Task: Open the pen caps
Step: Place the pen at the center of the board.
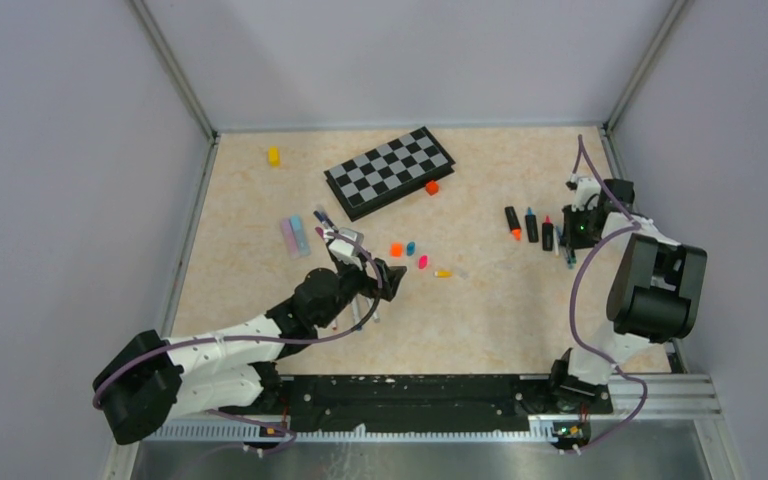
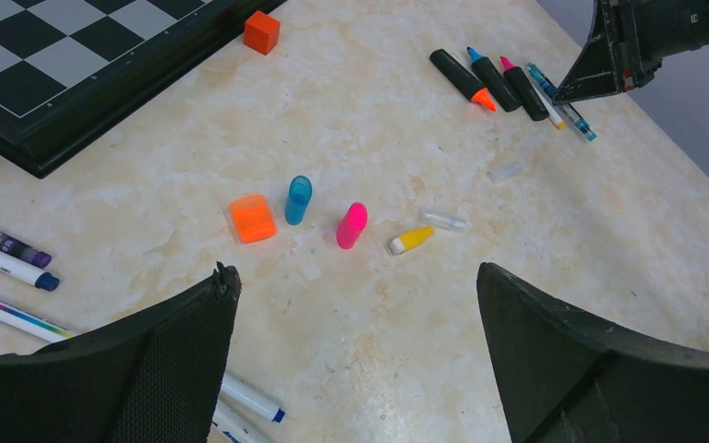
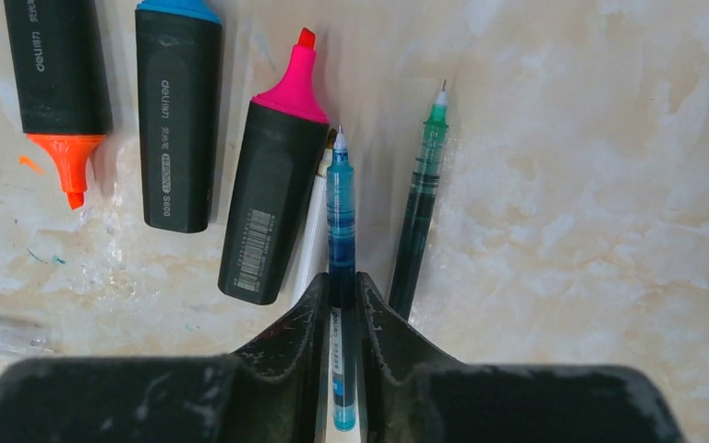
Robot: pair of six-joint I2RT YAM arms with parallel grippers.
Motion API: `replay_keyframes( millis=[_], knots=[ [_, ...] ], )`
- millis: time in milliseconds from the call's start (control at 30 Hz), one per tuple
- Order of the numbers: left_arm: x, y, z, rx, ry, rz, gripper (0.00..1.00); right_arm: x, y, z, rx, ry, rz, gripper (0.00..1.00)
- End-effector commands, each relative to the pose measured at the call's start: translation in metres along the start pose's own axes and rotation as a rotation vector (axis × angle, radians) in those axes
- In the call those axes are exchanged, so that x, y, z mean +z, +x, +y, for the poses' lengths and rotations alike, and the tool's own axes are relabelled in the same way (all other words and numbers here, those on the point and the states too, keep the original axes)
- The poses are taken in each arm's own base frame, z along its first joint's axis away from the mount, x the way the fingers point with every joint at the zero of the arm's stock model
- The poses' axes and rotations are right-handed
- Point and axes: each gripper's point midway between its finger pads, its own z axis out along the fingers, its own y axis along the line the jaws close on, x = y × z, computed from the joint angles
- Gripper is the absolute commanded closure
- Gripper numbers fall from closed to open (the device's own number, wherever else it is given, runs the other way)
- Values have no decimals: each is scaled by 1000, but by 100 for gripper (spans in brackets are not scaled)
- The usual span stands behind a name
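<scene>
Here the right gripper (image 3: 342,288) is nearly closed on a blue pen (image 3: 340,208), its fingers pressing both sides of the barrel. The uncapped pen sits between a white pen (image 3: 312,231) and a green pen (image 3: 420,208), just beside three black highlighters (image 3: 174,120) on the table (image 3: 591,185). The left gripper (image 2: 355,277) hangs wide open and empty above four loose caps: an orange cap (image 2: 252,218), a blue cap (image 2: 298,199), a pink cap (image 2: 352,225) and a yellow cap (image 2: 413,239), near the chessboard (image 2: 74,65).
</scene>
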Motion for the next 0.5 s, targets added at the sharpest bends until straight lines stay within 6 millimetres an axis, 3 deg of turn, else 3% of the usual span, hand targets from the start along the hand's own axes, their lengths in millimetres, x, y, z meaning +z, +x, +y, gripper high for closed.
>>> replay_keyframes(
  millis=[0, 167, 467],
  knots=[
    [-1, -14, -2, -3, 7, -48, 1, -3, -17, -12, 15, 31, -32, 86],
    [-1, -15, -2, -5, 8, -49, 1, -6, -20, -9, 15, 18, -44, 76],
    [-3, -17, -1, 15, 2, -38, 1, -30, -38, 3, -21, -19, -117, 74]
  ],
)
